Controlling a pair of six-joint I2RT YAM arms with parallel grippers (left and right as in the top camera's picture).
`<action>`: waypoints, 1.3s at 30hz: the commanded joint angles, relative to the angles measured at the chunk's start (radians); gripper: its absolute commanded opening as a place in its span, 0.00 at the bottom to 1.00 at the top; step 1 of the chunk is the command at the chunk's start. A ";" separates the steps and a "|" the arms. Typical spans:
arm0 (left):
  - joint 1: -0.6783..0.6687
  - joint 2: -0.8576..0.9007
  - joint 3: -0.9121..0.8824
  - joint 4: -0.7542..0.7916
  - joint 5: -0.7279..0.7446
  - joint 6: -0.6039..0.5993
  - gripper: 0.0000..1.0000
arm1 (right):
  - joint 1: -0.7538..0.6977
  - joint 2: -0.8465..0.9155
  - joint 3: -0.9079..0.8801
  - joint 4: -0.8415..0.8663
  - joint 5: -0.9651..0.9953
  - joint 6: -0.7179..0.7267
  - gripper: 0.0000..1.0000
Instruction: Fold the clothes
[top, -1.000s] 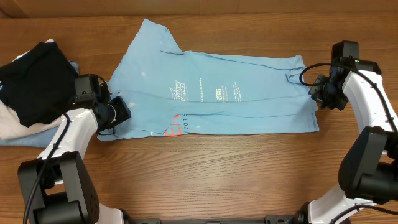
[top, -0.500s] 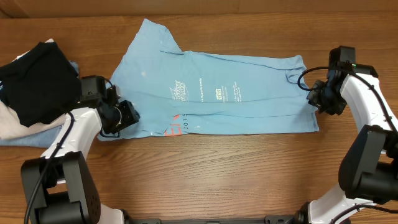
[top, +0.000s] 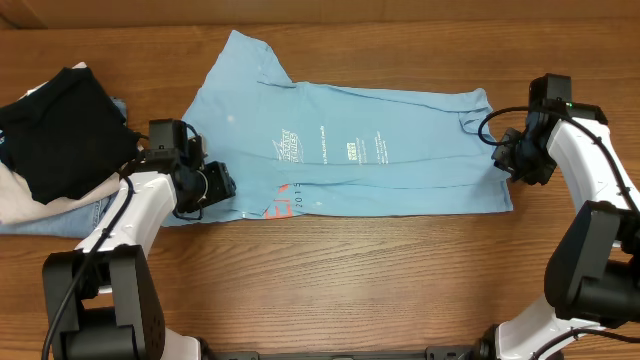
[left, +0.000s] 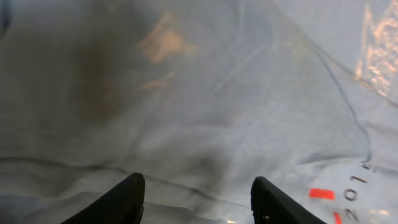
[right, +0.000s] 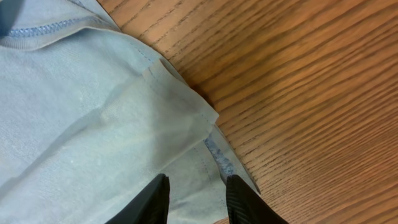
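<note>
The light blue T-shirt (top: 340, 150) lies flat across the table, partly folded lengthwise, small white print and red lettering showing near its middle. My left gripper (top: 215, 185) is open and sits low over the shirt's lower left part; in the left wrist view the fingers (left: 198, 199) straddle blue cloth (left: 205, 106). My right gripper (top: 512, 158) is open at the shirt's right edge; in the right wrist view its fingers (right: 196, 196) straddle the hemmed corner of the shirt (right: 93, 118) next to bare wood.
A black folded garment (top: 60, 130) lies on folded denim jeans (top: 70, 212) at the far left, with a pale cloth (top: 15, 205) beside them. Bare wooden table (top: 340, 280) lies in front of the shirt.
My left gripper has moved right, from the shirt's left edge onto the cloth. My right gripper has shifted slightly down at the shirt's right edge. The shirt has not moved.
</note>
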 joint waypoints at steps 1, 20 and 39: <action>-0.003 0.016 0.020 -0.031 -0.099 0.015 0.58 | 0.000 0.004 -0.005 -0.020 -0.010 -0.016 0.36; -0.003 0.203 -0.010 -0.068 -0.212 -0.012 0.57 | -0.001 0.004 -0.237 0.146 -0.107 -0.055 0.52; 0.003 0.203 -0.074 -0.223 -0.333 -0.118 0.54 | -0.002 0.004 -0.335 0.063 0.103 0.075 0.04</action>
